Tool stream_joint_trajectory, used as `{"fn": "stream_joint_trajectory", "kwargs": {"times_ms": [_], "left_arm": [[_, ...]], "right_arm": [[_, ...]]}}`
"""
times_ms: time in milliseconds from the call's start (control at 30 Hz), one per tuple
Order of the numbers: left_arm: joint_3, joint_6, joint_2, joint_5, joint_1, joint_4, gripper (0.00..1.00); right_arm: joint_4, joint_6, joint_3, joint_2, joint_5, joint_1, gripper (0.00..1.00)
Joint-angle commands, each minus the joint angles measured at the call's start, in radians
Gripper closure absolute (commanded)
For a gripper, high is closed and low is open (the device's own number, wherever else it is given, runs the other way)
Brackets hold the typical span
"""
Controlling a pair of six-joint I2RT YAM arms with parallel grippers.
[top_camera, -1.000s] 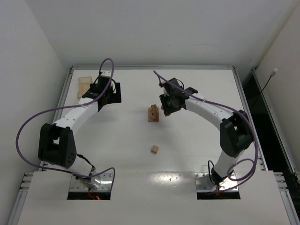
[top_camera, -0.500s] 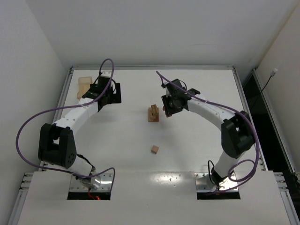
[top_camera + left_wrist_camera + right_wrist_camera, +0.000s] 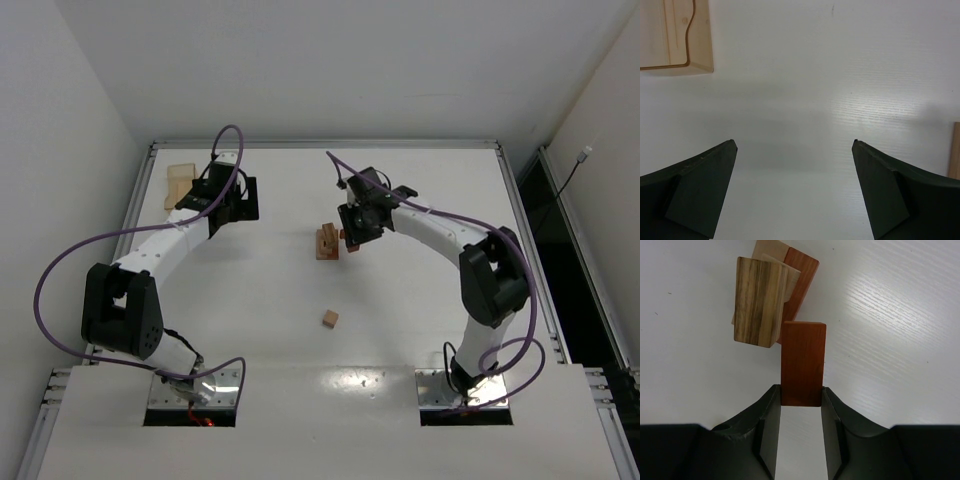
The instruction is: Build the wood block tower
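The tower (image 3: 326,242) is a short stack of tan and reddish-brown blocks at mid-table. In the right wrist view its top is a striped tan block (image 3: 759,301) over a reddish block (image 3: 802,272). My right gripper (image 3: 352,230) is just right of the tower, shut (image 3: 801,396) on a reddish-brown bar (image 3: 803,360). The bar's far end reaches the striped block's near corner; I cannot tell if they touch. A loose tan cube (image 3: 329,319) lies nearer the arm bases. My left gripper (image 3: 238,203) is open and empty (image 3: 795,150) over bare table.
A flat pale wooden tray (image 3: 180,185) lies at the far left, also in the left wrist view (image 3: 696,45). A tan wooden edge (image 3: 955,150) shows at that view's right border. A raised rim (image 3: 325,145) runs along the table's far edge.
My right gripper, still holding the reddish-brown bar, has shifted a little left, closer to the tower. The left arm has not moved.
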Motion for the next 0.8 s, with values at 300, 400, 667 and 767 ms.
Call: {"fn": "stream_joint_trajectory", "kwargs": {"times_ms": [300,400,667,767], "left_arm": [[-0.001,-0.001,-0.036,-0.002,0.006,0.029,0.0],[-0.001,-0.001,-0.036,-0.002,0.006,0.029,0.0],[-0.001,-0.001,-0.036,-0.002,0.006,0.029,0.0],[-0.001,-0.001,-0.036,-0.002,0.006,0.029,0.0]], "right_arm": [[0.017,-0.001,0.066,0.034,-0.059,0.007,1.0],[0.017,-0.001,0.066,0.034,-0.059,0.007,1.0],[0.008,-0.001,0.066,0.023,-0.068,0.007,1.0],[0.008,-0.001,0.057,0.023,-0.068,0.007,1.0]]}}
